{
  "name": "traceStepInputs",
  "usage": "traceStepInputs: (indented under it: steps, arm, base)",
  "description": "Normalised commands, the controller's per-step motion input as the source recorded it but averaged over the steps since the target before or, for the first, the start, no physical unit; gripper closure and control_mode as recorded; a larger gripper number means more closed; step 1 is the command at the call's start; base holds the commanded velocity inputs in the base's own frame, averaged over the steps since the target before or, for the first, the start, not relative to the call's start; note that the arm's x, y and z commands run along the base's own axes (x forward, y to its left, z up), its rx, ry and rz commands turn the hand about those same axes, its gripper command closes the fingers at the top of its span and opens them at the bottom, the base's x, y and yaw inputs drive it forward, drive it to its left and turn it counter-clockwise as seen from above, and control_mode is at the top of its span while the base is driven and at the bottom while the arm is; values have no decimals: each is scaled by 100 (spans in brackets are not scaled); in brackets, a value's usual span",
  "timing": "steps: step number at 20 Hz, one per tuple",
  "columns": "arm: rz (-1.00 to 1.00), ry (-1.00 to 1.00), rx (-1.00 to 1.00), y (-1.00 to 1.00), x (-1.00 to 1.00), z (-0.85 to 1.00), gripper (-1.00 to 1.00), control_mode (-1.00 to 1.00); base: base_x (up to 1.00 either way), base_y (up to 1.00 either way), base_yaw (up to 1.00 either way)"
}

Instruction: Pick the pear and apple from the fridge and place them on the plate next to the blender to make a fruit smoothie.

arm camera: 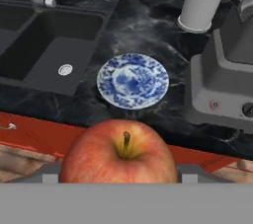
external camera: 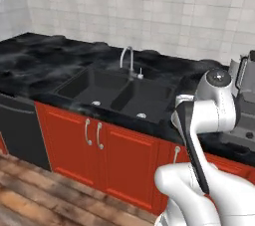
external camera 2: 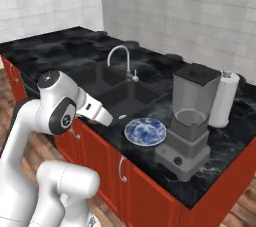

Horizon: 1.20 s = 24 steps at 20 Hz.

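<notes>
The apple (arm camera: 118, 151) is pinched in the tool (arm camera: 118, 176). The plate (arm camera: 132, 80), ahead on the surface (arm camera: 148, 20) beside the blender (arm camera: 222, 80), should be approached slowly and centred.

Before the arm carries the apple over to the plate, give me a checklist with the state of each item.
1. Apple held in the claw: ok, it sits at the bottom of the hand view, stem up.
2. Finger contact on the apple: cannot tell, the tips are hidden.
3. Plate bare: ok, no fruit on it.
4. Plate beside the blender: ok.
5. Path over the counter edge to the plate: ok.
6. Pear on the plate: not ok.
</notes>
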Motion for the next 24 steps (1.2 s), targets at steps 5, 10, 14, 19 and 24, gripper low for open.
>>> traceStepInputs:
  steps: [5, 10, 14, 19, 24]
  arm:
    - [0, 0, 0, 0, 0, 0, 100, 100]
    - [0, 0, 0, 0, 0, 0, 100, 100]
    - [0, 0, 0, 0, 0, 0, 100, 100]
    - [-3, 20, 20, -41, 78, -72, 100, -100]
    - [0, 27, 9, -5, 94, -79, 100, -100]
  base:
    - [17, 53, -60]
    - [51, 52, -54]
    - [39, 5, -24]
    - [0, 0, 0]
    - [0, 0, 0]
